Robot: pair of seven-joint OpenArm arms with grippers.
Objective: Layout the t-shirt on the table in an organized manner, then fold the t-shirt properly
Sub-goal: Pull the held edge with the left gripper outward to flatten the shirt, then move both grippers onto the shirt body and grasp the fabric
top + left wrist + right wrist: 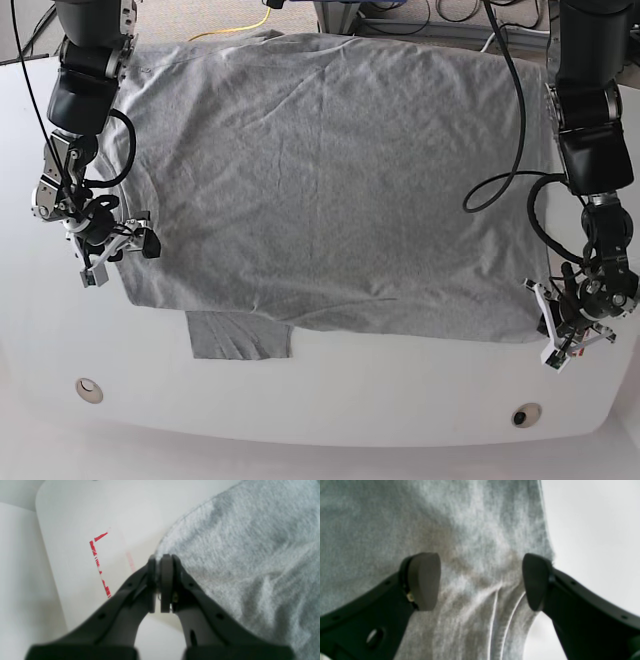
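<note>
Left tool (160, 580) pinches t-shirt (330, 190) corner, its pads hiding the hem.

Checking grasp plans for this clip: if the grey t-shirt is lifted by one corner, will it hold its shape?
Probably not. The t-shirt lies wrinkled and creased, so it likely droops. The left gripper, shut on its edge, would probably drag a fold along the table.

Bright, even overhead light; both wrist views are soft and blurred, the base view sharp with faint shadows.
</note>
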